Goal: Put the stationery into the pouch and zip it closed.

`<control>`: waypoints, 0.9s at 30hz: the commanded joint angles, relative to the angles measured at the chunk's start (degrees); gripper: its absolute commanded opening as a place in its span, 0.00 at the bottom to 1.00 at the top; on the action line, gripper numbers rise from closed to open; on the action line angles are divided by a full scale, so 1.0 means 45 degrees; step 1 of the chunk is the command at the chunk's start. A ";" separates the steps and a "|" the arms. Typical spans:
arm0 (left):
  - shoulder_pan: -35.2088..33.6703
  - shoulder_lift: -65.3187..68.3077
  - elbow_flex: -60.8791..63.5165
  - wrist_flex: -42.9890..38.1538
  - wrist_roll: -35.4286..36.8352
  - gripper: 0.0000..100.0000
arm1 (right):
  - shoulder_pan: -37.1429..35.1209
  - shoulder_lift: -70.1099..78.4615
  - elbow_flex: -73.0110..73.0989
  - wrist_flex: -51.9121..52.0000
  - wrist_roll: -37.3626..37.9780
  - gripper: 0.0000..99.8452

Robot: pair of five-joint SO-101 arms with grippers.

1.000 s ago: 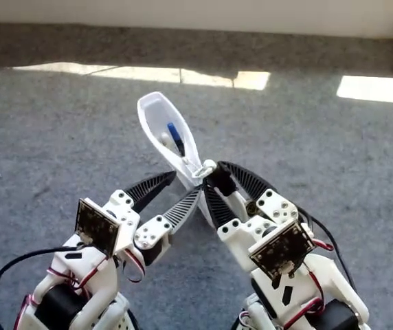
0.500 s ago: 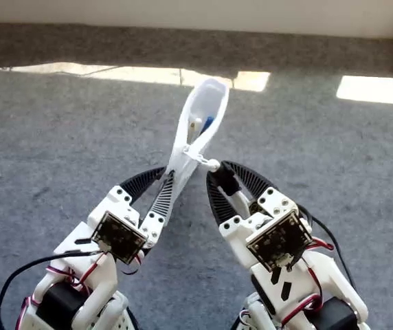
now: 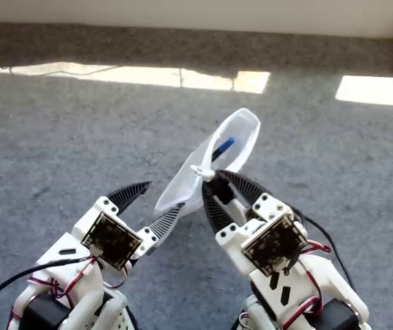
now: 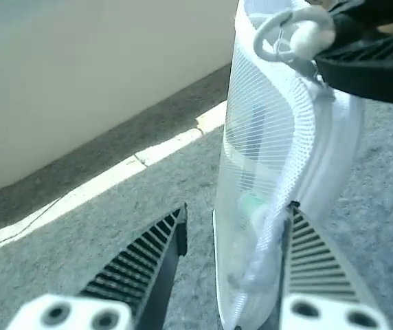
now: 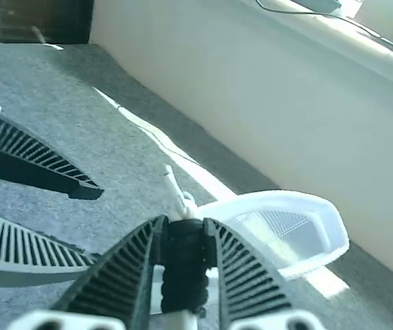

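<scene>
The white mesh pouch [image 3: 232, 137] hangs tilted above the carpet with its mouth open, a blue pen [image 3: 224, 146] showing inside. My right gripper [image 3: 214, 180] is shut on the zipper pull [image 3: 203, 171] at the pouch's rim, and the right wrist view shows the same grip [image 5: 184, 224] with the pouch [image 5: 289, 227] beyond it. My left gripper [image 3: 163, 196] stands open at the pouch's lower end. In the left wrist view the pouch [image 4: 272, 137] lies between its open fingers [image 4: 148, 275], against one of them, with the pull ring [image 4: 279, 31] above.
Grey carpet [image 3: 59, 137] lies all around. A pale wall [image 3: 196, 14] runs along the far edge with sunlit patches [image 3: 372, 89] before it. The left gripper's black fingers [image 5: 31, 165] show in the right wrist view.
The pouch has swung from leaning left to leaning right. My left gripper opened a little wider and drew back. The right gripper kept its hold.
</scene>
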 commanded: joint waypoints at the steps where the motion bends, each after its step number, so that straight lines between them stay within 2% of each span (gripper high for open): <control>1: -0.0068 -0.0029 -0.0654 -0.0059 0.0215 0.22 | -0.0342 -0.0088 -0.0772 0.0029 0.0020 0.01; 11: 0.1612 -0.0029 -0.0733 -0.0098 0.0195 0.22 | -0.0322 -0.0088 -0.0772 0.0088 0.0000 0.01; 19: 0.2120 0.0088 -0.0459 -0.1348 0.0195 0.22 | -0.0322 -0.0088 -0.0694 0.0088 -0.0020 0.01; 24: 0.2510 0.0088 0.1162 -0.3282 0.0195 0.22 | -0.0342 -0.0088 -0.0674 0.0088 -0.0020 0.01; 27: 0.2510 0.0088 0.1475 -0.3810 0.0195 0.22 | -0.0342 -0.0088 -0.0674 0.0088 -0.0020 0.01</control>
